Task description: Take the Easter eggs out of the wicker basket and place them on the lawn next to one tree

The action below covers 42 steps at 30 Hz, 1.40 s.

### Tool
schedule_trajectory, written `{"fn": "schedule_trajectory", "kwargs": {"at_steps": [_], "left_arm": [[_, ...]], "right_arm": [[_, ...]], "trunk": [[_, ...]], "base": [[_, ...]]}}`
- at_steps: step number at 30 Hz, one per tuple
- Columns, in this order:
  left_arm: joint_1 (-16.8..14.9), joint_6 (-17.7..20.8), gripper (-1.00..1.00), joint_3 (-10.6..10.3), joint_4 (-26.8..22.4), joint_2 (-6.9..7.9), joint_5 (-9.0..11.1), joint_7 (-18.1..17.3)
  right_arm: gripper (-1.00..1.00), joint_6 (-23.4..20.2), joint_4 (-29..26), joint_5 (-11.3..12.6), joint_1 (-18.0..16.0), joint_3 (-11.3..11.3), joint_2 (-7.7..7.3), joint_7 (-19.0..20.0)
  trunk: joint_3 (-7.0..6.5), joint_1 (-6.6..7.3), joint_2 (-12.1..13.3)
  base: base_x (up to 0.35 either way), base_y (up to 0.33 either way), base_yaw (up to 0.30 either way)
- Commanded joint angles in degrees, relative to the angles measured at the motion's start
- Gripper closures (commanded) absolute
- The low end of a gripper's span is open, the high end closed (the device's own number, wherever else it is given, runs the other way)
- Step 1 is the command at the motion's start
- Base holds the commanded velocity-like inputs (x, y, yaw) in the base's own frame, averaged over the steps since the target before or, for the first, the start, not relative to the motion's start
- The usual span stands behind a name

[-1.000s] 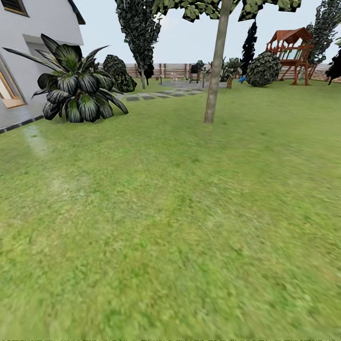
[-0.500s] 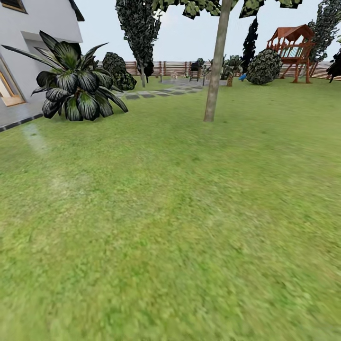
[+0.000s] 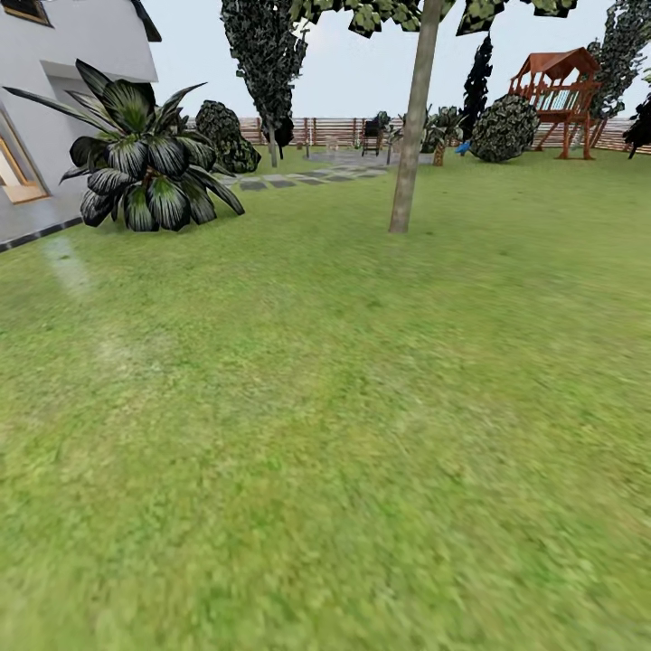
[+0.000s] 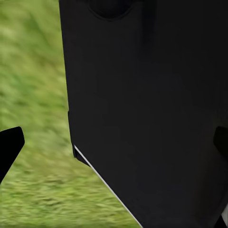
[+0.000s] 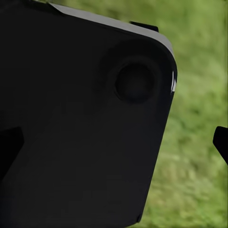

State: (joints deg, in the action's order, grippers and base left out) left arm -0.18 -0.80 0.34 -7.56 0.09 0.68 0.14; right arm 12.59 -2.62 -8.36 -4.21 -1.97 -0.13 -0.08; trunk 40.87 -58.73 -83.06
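Observation:
The Easter eggs and the wicker basket are out of view. Mottled green lawn [image 3: 344,416] spreads ahead of me in the garden. A tree [image 3: 409,136] with a straight pale grey-tan trunk stands on it ahead, slightly right of centre. My left gripper [image 4: 114,145] is open, its dark fingertips [image 4: 9,147] at the picture's two edges, with a black part of the robot and grass behind. The right gripper [image 5: 114,145] is open too, fingertips [image 5: 221,140] wide apart over a black body part and grass. Nothing is held.
A spiky dark palm [image 3: 145,167] grows at the left by the white house [image 3: 72,54]. Grey stepping stones [image 3: 298,181] lead to a far patio. A slatted fence [image 3: 330,131], a round bush [image 3: 503,131] and a red wooden play set [image 3: 556,90] line the back.
The whole head picture shifted slightly between one second ago and half a second ago, so the camera moved. Since then it has stayed the same.

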Motion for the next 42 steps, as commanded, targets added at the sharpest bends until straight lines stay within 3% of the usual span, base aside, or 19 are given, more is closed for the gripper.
{"fn": "schedule_trajectory", "kwargs": {"at_steps": [1, 42], "left_arm": [[0.0, -0.1, -1.00, 0.0, 0.0, 0.00, 0.1, 0.0], [0.0, -0.1, -1.00, 0.0, 0.0, 0.00, 0.1, 0.0]], "right_arm": [[-1.00, 0.2, 0.0, -0.2, 0.0, -0.1, 0.01, 0.0], [-1.00, 0.2, 0.1, -0.3, -0.1, -0.1, 0.04, 0.0]], "trunk": [[-0.02, 0.00, 0.0], [-3.71, 0.00, 0.0]], "base": [[0.000, 0.000, 0.000], [0.000, 0.000, 0.000]]}}
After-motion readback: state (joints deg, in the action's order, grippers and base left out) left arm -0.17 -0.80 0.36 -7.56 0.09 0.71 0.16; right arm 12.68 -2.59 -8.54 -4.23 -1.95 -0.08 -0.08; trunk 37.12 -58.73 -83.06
